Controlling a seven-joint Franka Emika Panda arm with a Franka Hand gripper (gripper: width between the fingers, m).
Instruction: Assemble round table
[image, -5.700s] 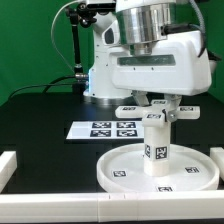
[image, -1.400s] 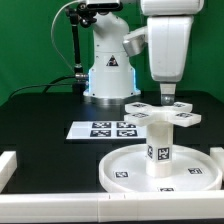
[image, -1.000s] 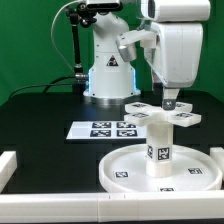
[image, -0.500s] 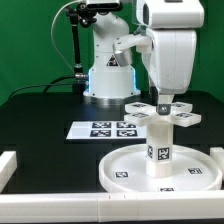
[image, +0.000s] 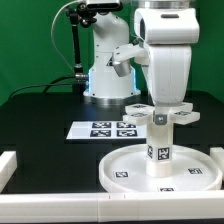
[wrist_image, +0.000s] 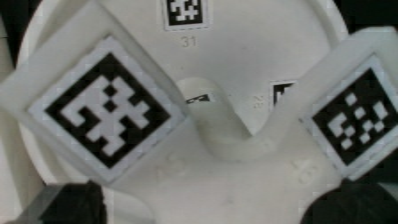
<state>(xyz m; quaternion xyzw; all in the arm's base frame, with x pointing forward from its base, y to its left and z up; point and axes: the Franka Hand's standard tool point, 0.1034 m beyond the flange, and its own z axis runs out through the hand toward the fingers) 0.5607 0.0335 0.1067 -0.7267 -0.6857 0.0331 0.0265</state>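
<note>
My gripper (image: 160, 107) hangs low over centre of foot (image: 185, 114). Jaws spread wide, nothing clamped: 2 dark fingertips (wrist_image: 68, 205) well apart above tagged foot. Foot sits atop leg (image: 157, 148), upright mid-disc (image: 120, 172). Marker board (image: 108, 129) lies behind disc, toward exterior view's left.

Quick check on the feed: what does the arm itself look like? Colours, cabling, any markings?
The arm is glossy white, with bulky rounded casings. Its base glows blue. Black cables run up beside it on the exterior view's left. The jaws show only as dark, blurred tips in the wrist view. No lettering on the arm is legible.
</note>
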